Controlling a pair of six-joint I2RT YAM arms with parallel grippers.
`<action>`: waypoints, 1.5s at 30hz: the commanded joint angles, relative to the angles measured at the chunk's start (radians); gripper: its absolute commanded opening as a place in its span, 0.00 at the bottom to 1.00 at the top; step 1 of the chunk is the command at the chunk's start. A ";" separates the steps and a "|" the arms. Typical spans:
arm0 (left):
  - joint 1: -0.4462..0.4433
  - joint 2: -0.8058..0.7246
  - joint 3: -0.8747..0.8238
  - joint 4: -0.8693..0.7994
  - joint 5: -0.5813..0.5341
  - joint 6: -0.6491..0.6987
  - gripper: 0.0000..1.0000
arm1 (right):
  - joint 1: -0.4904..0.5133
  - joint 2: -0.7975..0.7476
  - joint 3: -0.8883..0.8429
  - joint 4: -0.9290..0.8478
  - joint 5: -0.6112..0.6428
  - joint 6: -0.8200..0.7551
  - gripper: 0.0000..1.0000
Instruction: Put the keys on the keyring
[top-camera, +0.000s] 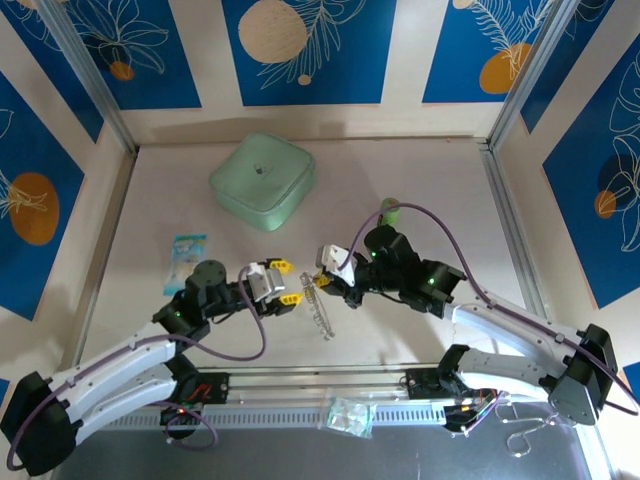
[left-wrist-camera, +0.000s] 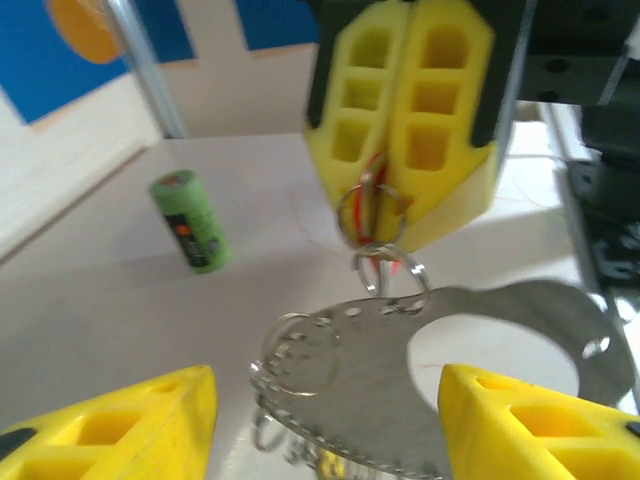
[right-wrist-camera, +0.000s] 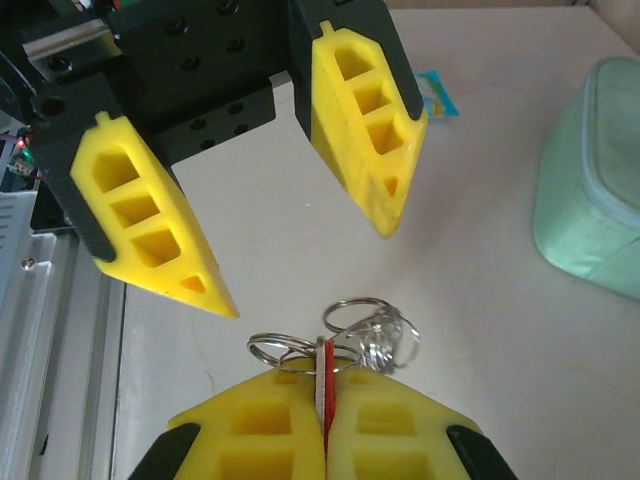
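The walls (top-camera: 310, 50) stand on three sides of the table (top-camera: 420, 170), with blue panels (top-camera: 140, 40) and cream stripes (top-camera: 208, 50) between them. White leaf drawings and orange or cream circles are on the blue. Grey metal posts (top-camera: 86, 75) lean in the back corners. The table is pale beige and evenly lit.

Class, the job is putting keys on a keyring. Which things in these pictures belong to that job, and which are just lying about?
For the job: red-headed key; flat grey metal keyring plate with small rings, dangling beneath it.
Lying about: pale green square box; green cylinder; blue packet; clear plastic bag.
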 joint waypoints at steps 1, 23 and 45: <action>-0.006 -0.081 -0.041 0.092 -0.265 -0.097 0.64 | 0.020 0.039 0.070 -0.038 0.022 -0.051 0.00; 0.025 -0.552 -0.222 0.007 -1.320 -0.162 0.72 | 0.128 0.648 0.394 0.199 0.037 0.131 0.00; 0.031 -0.494 -0.247 0.084 -1.344 -0.109 0.70 | 0.065 0.646 0.223 -0.215 0.467 -0.340 0.00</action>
